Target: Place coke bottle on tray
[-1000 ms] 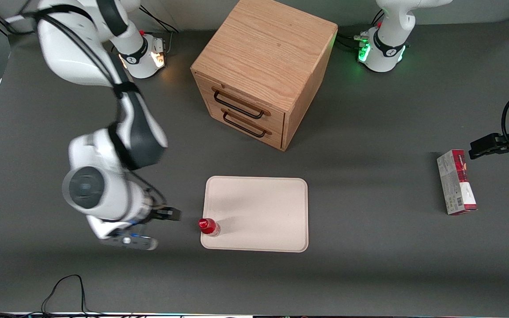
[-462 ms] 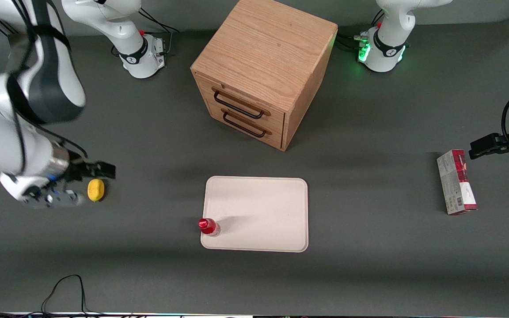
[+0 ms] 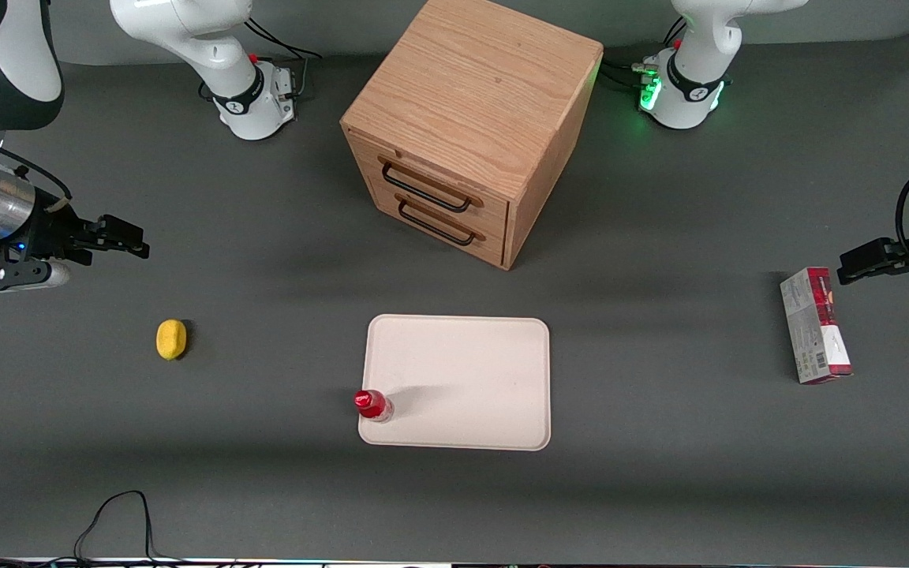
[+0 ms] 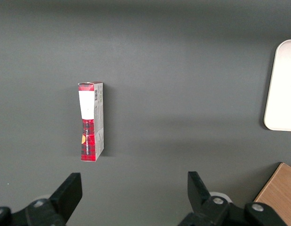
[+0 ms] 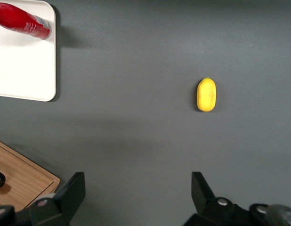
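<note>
The wooden two-drawer cabinet [image 3: 470, 126] stood on the desk [image 3: 660, 489], farther from the front camera than the cream tray [image 3: 470, 371]. The coke bottle [image 3: 372, 405] stood upright on the tray's corner nearest the working arm. The tool [image 3: 135, 241] hung with fingers apart and empty, well apart from the bottle, above the desk near a lemon [image 3: 171, 339].

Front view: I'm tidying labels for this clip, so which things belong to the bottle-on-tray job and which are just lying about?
Job:
- coke bottle, upright on the tray's corner
- tray
- claw, open, empty, toward the working arm's end of the table

Lying about:
- lemon
- wooden drawer cabinet
- red-and-white carton
</note>
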